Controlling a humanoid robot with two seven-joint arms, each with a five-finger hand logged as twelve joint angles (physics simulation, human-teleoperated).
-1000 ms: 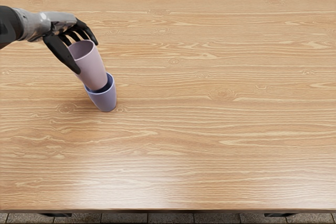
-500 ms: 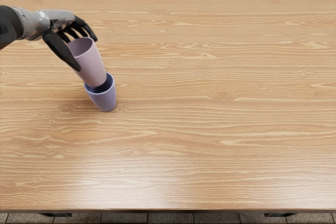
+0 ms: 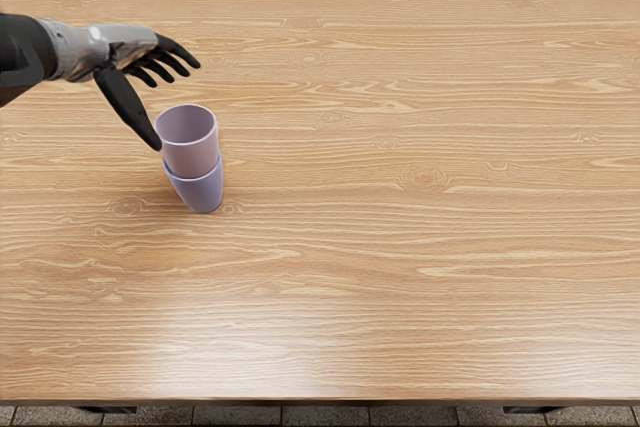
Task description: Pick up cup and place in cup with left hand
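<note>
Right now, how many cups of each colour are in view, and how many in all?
Pink cup: 1, sitting in the blue one
Blue cup: 1, standing on the table
Total: 2 cups

Pink cup (image 3: pixel 192 158) sits upright, nested inside blue-violet cup (image 3: pixel 199 193), its upper part showing above rim; lower cup stands upright toward tabletop's left edge.
</note>
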